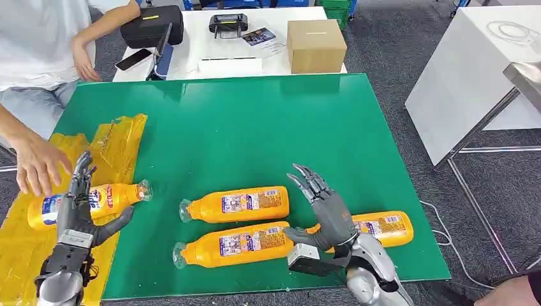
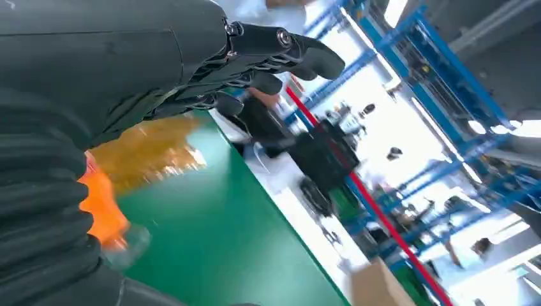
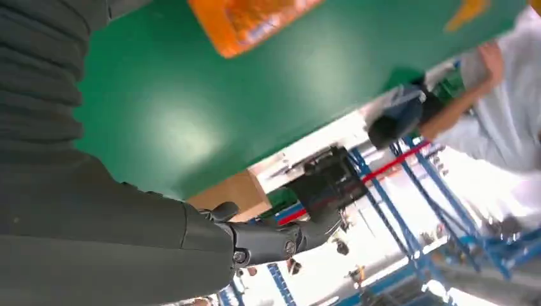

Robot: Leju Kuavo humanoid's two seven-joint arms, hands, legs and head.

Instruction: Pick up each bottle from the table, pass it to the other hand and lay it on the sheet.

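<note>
Left hand (image 1: 80,213) hovers open over a bottle (image 1: 89,201) lying w/ its base on the yellow sheet (image 1: 115,137), cap end over the green desk (image 1: 255,127). Right hand (image 1: 325,207) holds nothing, fingers spread, above three more bottles (image 1: 236,205) on desk. Person's hand (image 1: 38,162) rests on sheet just beside first bottle.

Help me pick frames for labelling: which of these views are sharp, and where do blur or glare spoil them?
Head view: sharp and evenly lit, bottle labels clear, a soft sheen on the green mat. Left wrist view: the left hand is fairly crisp, the orange bottle smeared, the background windows blown out. Right wrist view: blurred beyond the fairly crisp right hand, with a glare patch on the mat and bright, washed-out shelving.
</note>
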